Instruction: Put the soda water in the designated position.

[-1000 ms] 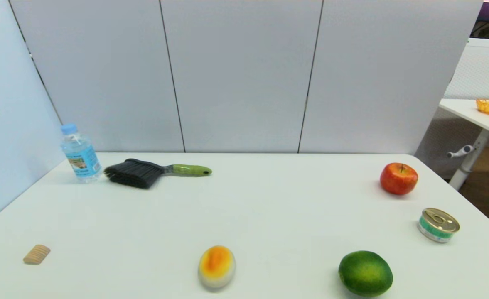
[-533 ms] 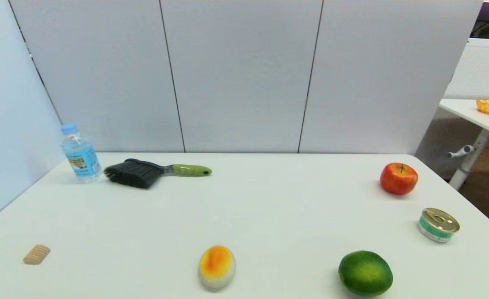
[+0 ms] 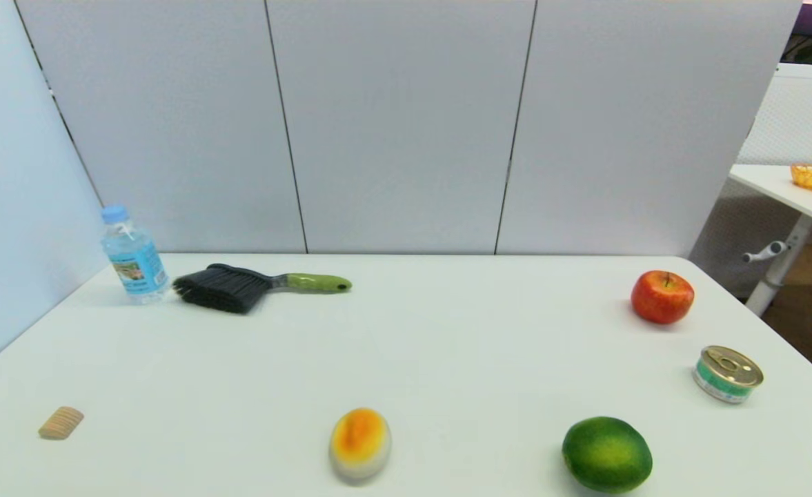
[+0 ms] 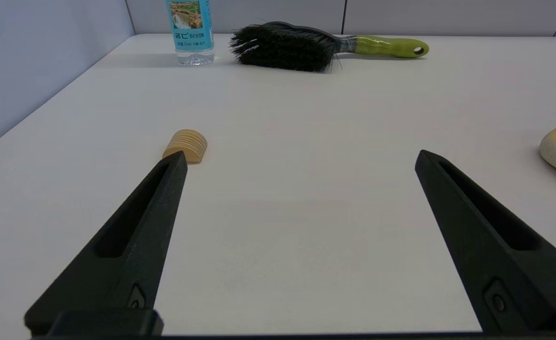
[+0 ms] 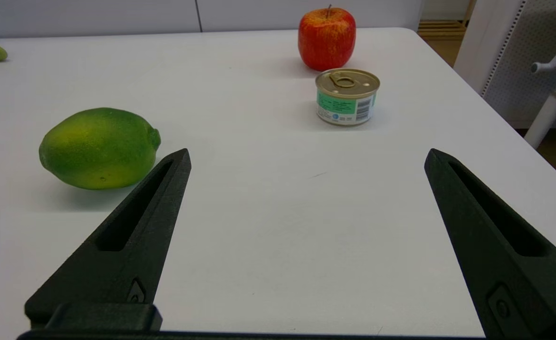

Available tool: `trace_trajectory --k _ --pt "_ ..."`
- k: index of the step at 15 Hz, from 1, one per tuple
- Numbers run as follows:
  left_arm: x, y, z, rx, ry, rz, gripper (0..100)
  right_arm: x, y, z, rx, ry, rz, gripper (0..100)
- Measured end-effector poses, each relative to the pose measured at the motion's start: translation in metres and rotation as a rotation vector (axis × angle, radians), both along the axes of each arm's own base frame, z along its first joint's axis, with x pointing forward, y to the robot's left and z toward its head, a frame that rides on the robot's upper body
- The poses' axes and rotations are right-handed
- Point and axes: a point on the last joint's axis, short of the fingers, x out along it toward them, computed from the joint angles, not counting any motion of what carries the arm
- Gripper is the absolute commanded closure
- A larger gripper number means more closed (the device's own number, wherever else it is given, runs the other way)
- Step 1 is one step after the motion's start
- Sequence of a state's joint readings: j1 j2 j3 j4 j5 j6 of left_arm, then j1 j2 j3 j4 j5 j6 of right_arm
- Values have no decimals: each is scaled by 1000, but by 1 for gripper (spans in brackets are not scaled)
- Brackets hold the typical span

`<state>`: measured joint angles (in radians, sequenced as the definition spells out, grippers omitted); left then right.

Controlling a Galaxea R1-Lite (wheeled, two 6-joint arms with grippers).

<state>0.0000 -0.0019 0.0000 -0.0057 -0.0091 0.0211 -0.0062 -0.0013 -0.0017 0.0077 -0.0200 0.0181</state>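
Above table: left tool & right tool wide open, empty.

Changes logged: none. We compare the head view across the last second and find no item displaced, turned or tipped. Checked entries: soda water, brush, apple, tin can, lime, orange-and-white oval piece, ridged wooden piece. All of them sit on the table at the same spots as before. We note no shift of the framing either. The left gripper and the right gripper appear only in their wrist views of this moment, fingers spread wide, so we can enter no change for them.
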Motion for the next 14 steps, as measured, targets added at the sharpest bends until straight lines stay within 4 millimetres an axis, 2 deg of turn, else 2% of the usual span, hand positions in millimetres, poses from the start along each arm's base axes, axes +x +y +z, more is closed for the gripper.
trace_trajectory --k 14 --pt "0 0 0 0 0 0 0 0 0 0 0 0 0 0"
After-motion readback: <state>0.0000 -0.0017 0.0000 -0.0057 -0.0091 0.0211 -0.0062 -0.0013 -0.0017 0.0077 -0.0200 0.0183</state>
